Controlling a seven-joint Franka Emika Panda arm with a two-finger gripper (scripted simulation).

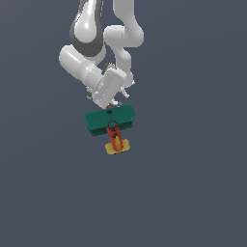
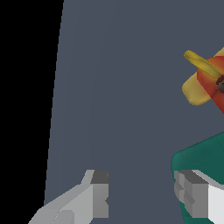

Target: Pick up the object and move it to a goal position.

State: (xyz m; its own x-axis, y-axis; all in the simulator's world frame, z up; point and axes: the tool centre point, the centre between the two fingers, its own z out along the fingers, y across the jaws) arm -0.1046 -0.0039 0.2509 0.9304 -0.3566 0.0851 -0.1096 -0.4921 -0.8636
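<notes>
The object is a small toy airplane (image 1: 110,119) with wide teal-green wings, a red-orange fuselage (image 1: 115,137) and a yellow tail (image 1: 117,146). It lies on the grey floor in the middle of the exterior view. My gripper (image 1: 111,103) hangs just past the wings' far edge, its fingertips in plain view. In the wrist view the gripper (image 2: 144,192) is open, with only bare floor between the fingers. There the airplane (image 2: 197,157) sits off to one side, and one finger (image 2: 192,197) overlaps the wing's edge. The yellow tail (image 2: 194,89) shows further out.
A flat dark grey floor (image 1: 193,193) lies all around the airplane. The white arm (image 1: 91,43) reaches down from the top of the exterior view. No other objects or goal marker are in view.
</notes>
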